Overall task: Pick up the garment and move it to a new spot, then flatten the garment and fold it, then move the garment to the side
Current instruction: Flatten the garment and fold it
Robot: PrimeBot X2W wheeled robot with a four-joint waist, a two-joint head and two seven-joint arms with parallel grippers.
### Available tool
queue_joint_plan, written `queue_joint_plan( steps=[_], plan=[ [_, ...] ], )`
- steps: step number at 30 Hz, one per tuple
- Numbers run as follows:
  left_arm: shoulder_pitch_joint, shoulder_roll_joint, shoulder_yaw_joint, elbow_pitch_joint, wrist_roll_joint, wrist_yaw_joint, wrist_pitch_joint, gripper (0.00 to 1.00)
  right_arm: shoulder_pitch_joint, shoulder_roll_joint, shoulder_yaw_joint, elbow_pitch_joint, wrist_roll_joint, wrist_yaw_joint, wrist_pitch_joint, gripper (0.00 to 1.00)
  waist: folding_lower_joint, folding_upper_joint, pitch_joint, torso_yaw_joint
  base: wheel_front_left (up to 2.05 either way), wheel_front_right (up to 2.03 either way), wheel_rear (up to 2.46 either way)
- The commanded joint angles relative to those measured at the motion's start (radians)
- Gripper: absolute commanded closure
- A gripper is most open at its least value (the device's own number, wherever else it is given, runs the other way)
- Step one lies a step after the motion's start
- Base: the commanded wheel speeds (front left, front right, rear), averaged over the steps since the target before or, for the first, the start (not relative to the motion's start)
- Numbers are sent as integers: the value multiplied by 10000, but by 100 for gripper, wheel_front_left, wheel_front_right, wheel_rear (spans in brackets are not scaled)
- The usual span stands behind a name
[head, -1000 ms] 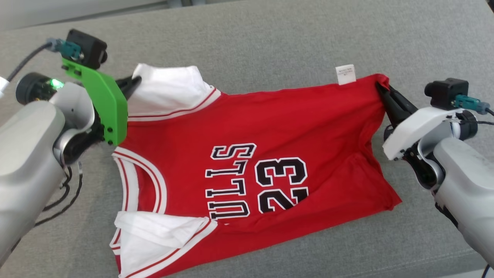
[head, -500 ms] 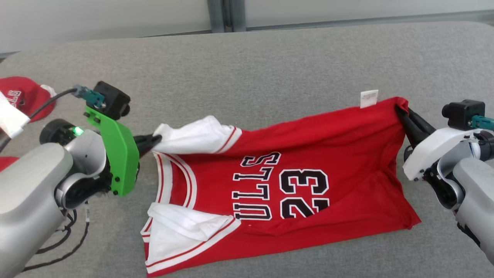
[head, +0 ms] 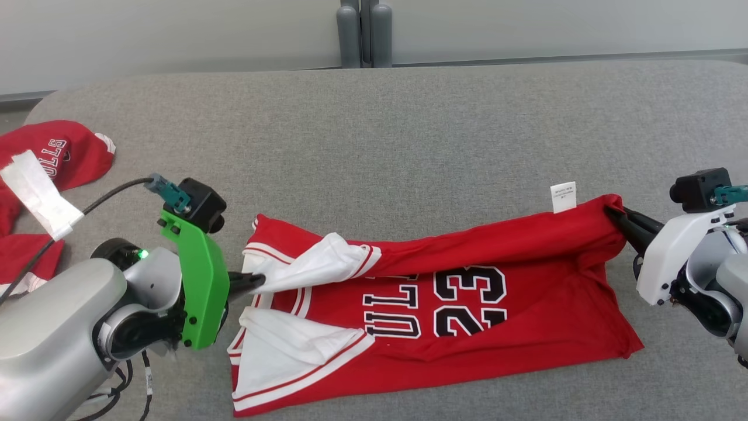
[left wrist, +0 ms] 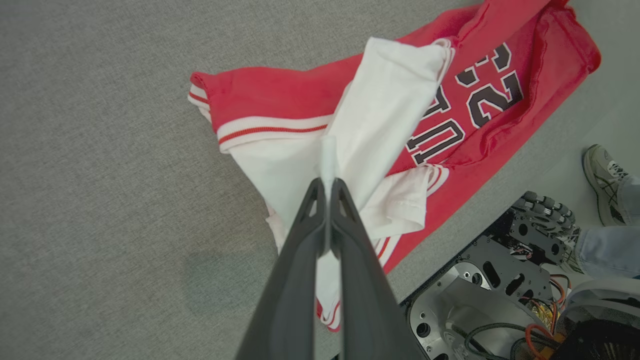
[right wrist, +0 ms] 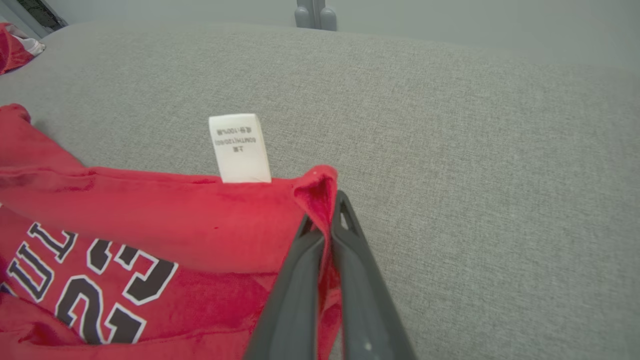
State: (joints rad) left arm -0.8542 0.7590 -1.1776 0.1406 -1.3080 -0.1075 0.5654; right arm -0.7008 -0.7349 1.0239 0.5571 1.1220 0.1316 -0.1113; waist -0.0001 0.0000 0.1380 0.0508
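Folding a red jersey lengthwise on a grey cloth-covered table.
Your left gripper pinches the far white sleeve, fingers pressed together on it; your right gripper nips the far hem corner likewise. Since a second ago both have drawn that far edge toward the near one, covering the tops of the lettering. The fold looks about half made.
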Motion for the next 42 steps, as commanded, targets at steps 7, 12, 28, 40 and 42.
queue_joint_plan(
  steps=[7, 12, 28, 40, 42],
  plan=[
    [424, 239, -196, -331, -425, 242, 580, 100, -758, -331, 996, 228, 336, -17, -291, 100, 1, 0, 52, -114, 0, 0, 0],
    [542, 175, -261, -448, -548, 302, 694, 100, -1068, -114, 1632, 558, 544, -17, -713, 100, 1, 0, 234, -117, 0, 0, 0],
    [751, 3, -434, -273, -893, 441, 1247, 100, -1229, -730, 2579, -137, 669, -17, 635, 100, 1, 0, 359, -246, 0, 0, 0],
    [1207, -318, -623, 342, -1017, 502, 1470, 0, -530, -916, 2586, -862, 299, -17, 2160, 0, 1, 0, -37, -400, 0, 0, 0],
    [1280, -311, -639, 431, -1045, 473, 1508, 0, -468, -1004, 2582, -959, 48, -17, 2361, 0, 1, 0, -146, -424, 0, 0, 0]
  ],
)
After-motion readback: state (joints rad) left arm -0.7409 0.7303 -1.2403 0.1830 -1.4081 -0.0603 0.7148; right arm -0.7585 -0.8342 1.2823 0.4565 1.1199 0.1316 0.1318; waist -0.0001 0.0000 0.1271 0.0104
